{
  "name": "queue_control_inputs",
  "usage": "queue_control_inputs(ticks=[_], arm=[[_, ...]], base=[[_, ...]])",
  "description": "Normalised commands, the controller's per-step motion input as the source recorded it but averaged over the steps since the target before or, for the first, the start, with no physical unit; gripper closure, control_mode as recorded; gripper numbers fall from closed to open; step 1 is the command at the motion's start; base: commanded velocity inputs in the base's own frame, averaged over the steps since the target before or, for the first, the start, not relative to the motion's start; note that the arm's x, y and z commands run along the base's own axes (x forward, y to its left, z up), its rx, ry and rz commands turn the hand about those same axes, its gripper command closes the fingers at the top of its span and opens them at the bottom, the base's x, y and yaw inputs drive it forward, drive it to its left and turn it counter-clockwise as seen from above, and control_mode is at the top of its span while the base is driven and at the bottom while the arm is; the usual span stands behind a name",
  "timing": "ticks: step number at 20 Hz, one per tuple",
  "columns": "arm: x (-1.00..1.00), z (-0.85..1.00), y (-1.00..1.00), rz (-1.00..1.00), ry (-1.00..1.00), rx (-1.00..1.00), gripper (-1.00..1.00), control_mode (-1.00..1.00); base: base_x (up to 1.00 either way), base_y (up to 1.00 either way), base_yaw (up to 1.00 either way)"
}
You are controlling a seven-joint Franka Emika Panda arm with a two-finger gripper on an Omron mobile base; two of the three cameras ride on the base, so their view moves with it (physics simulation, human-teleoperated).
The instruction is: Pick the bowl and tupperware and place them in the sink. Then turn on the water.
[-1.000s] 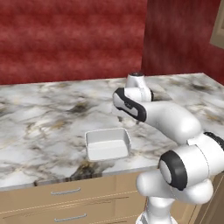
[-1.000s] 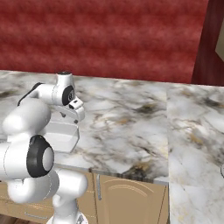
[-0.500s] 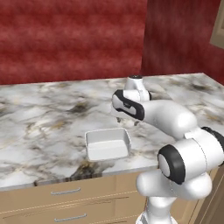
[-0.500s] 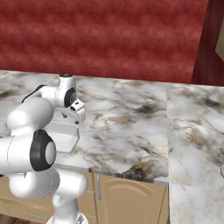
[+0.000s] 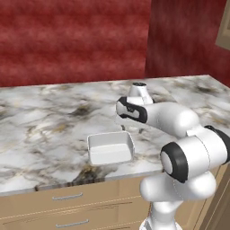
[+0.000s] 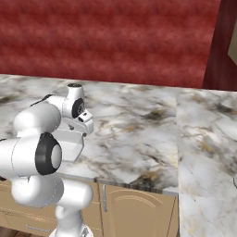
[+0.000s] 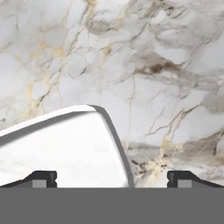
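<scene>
The white, translucent rectangular tupperware [image 5: 111, 148] sits on the marbled surface [image 5: 45, 121] near its front edge, with the wide-open, empty hand [image 7: 112, 177] above its far corner, so it should centre one wall between the fingertips before closing.

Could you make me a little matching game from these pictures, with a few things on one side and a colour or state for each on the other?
Things:
1. tupperware
2. counter
3. gripper
4. back wall

Descriptions:
A. dark red
B. open, just above the container's corner
C. white, empty, near the counter's front edge
D. grey-and-gold veined marble

Pairs: 1-C, 2-D, 3-B, 4-A
</scene>
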Motion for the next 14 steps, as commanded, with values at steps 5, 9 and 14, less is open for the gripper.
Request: queue_control_inputs(ticks=[5,9,14], arm=[[0.00,-0.05,0.00,0.15,0.00,0.00,-1.00,-1.00],[-0.01,0.00,0.00,0.19,0.00,0.00,-1.00,-1.00],[-0.06,-0.04,-0.02,0.20,0.00,0.00,-1.00,-1.00]], base=[[0.00,0.00,0.00],[0.00,0.00,0.00],[0.00,0.00,0.00]])
